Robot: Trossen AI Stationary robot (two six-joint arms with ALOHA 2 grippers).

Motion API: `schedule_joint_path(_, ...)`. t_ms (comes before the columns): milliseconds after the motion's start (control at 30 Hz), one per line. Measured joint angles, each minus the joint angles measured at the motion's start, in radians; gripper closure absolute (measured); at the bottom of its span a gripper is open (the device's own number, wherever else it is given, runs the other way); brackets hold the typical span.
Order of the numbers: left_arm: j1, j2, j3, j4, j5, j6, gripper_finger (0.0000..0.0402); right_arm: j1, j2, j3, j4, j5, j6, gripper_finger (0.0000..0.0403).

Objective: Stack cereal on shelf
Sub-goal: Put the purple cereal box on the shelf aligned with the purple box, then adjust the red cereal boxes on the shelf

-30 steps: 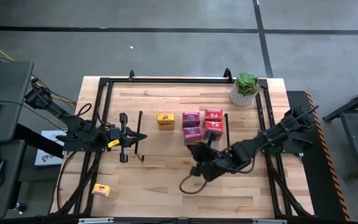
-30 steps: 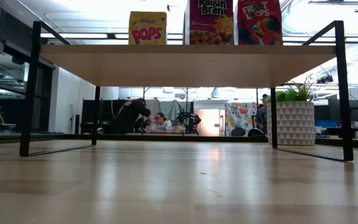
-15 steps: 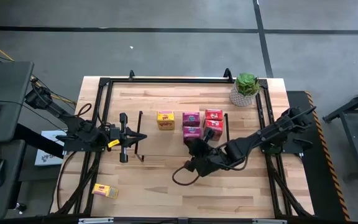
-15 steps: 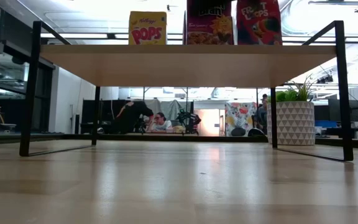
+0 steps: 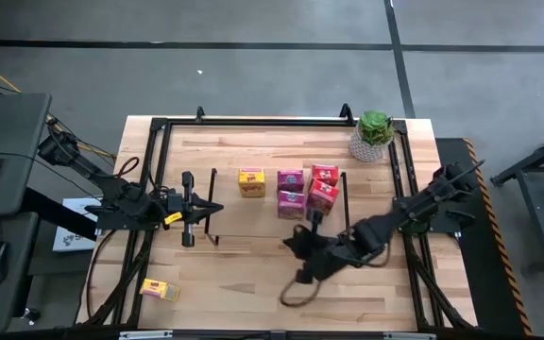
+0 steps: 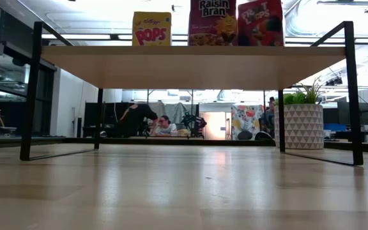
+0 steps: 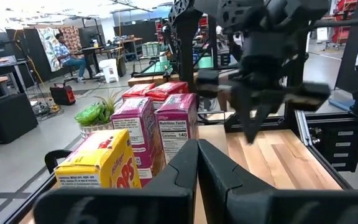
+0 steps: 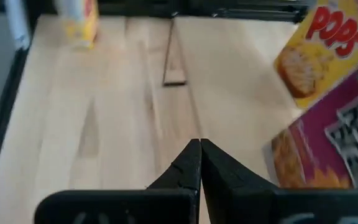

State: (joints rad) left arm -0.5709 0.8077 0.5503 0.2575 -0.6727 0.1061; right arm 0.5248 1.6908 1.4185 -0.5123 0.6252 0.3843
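item: loose yellow box (image 5: 160, 290), flat on the worktop (image 5: 253, 283), off the shelf (image 5: 263, 212).
your left hand (image 5: 209, 209), pinched empty, sits nearer; right hand (image 5: 291, 244) likewise pinched, farther.

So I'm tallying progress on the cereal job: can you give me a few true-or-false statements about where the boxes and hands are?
1. Five cereal boxes stand on the shelf. True.
2. A yellow box lies on the tabletop, off the shelf. True.
3. The right hand holds a red box. False: it is shut and empty.
4. The left hand is open. False: it is shut.
5. The potted plant stands on the shelf. False: it stands beside it.
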Motion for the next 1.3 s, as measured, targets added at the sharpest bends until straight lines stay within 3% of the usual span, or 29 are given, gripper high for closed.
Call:
schedule_joint_path(100,0.0,0.0,0.0,-0.001,0.0,0.0,0.0399,0.054,-0.032,0.0,-0.09,0.013,0.012,0.0403)
schedule_joint_path(167,0.0,0.0,0.0,-0.003,0.0,-0.001,0.0399,0.099,-0.054,0.0,-0.197,0.098,0.077,0.0403)
schedule_joint_path(333,0.0,0.0,0.0,-0.002,0.0,-0.001,0.0399,0.184,-0.092,0.0,-0.518,0.312,0.416,0.0403)
schedule_joint_path(567,0.0,0.0,0.0,0.001,0.0,-0.001,0.0399,0.157,-0.094,0.0,-0.832,0.343,0.81,0.0403)
schedule_joint_path(833,0.0,0.0,0.0,0.001,0.0,0.0,0.0399,0.107,-0.094,0.0,-0.734,0.326,0.715,0.0403)
schedule_joint_path(1300,0.0,0.0,0.0,-0.001,0.0,0.0,0.0399,0.051,-0.093,0.0,-0.787,0.28,0.737,0.0403)
